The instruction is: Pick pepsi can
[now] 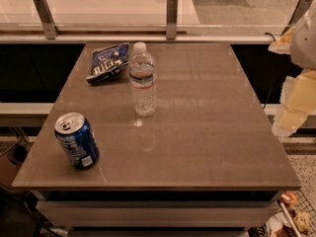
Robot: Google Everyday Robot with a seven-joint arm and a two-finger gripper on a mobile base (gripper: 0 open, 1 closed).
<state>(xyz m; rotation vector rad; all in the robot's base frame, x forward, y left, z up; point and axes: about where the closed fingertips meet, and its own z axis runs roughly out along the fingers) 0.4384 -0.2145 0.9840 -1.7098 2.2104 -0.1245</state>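
The pepsi can (76,140) is a small blue can with a silver top and pull tab. It stands upright near the front left corner of the brown table (197,132). My gripper (294,100) is at the right edge of the view, pale and blurred, beyond the table's right side and far from the can. It holds nothing that I can see.
A clear plastic water bottle (142,79) stands upright at the table's middle back. A flat dark-blue snack bag (108,61) lies behind it at the back left. A glass railing with metal posts (171,18) runs behind the table.
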